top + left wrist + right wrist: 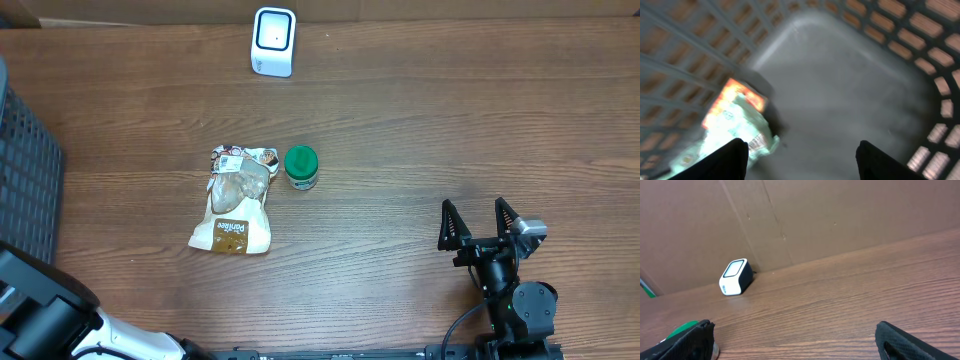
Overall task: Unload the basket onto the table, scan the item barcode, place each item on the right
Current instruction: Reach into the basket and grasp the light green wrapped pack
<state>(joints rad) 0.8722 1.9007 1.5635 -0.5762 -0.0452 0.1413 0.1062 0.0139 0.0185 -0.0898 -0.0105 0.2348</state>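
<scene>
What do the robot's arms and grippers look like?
Both grippers are black. The right gripper has two tapered, pointed fingers, a small grey block beside one, and a black cable looping off the black right arm. The left arm is black with a white segment; the left gripper shows only dark, blurred fingertips.

Left wrist view smeared by motion blur, orange and pale-green packet (735,125) with print unreadable, its lower end lost at the frame edge, dark plastic lattice basket (25,150) cut by overhead's left edge, green-lidded jar (682,329) clipped in right wrist view's lower-left corner.
</scene>
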